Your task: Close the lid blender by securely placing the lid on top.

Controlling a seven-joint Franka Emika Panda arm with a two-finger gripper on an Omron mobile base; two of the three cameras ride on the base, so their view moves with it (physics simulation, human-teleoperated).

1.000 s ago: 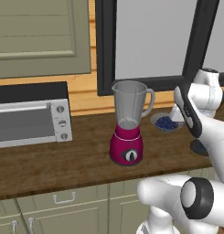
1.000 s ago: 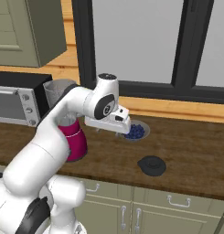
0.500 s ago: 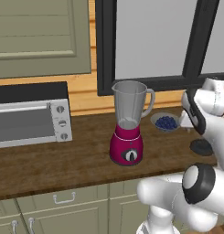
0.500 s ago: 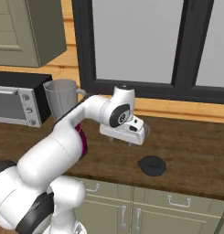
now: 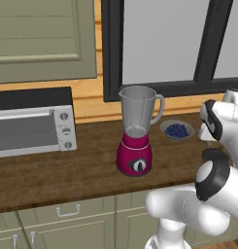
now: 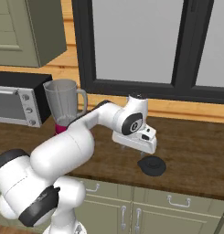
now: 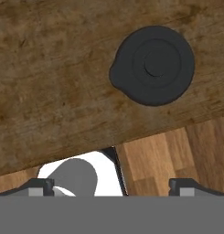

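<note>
**Operator:** Gripper (image 6: 140,147) jaws are spread wide with nothing between them; I've got it hanging over the counter (image 6: 195,151), pointing down, just to the left of the lid (image 6: 152,165) and above it.

**Second:** Run me along the counter, left to right.

**Operator:** Toaster oven (image 5: 30,127) sits at the left end against the back wall. The blender (image 5: 136,131) stands mid-counter with its jar open at the top, and I judge it's uncovered precisely because the lid is lying flat near the counter's front edge, well to the right of it. A bowl of blue berries (image 5: 176,130) sits toward the back, right of the blender.

**Second:** Why the wide jaws?

**Operator:** My guess is so the fingers can straddle the cap. In the hand view the lid (image 7: 152,65) lies off toward the upper right, not centred between the fingertips (image 7: 185,186), so I'd say I need to line up before dropping.

**Second:** Any brand or label to read?

**Operator:** None I can make out; the blender's knob and the oven dials are too small to show writing
</note>
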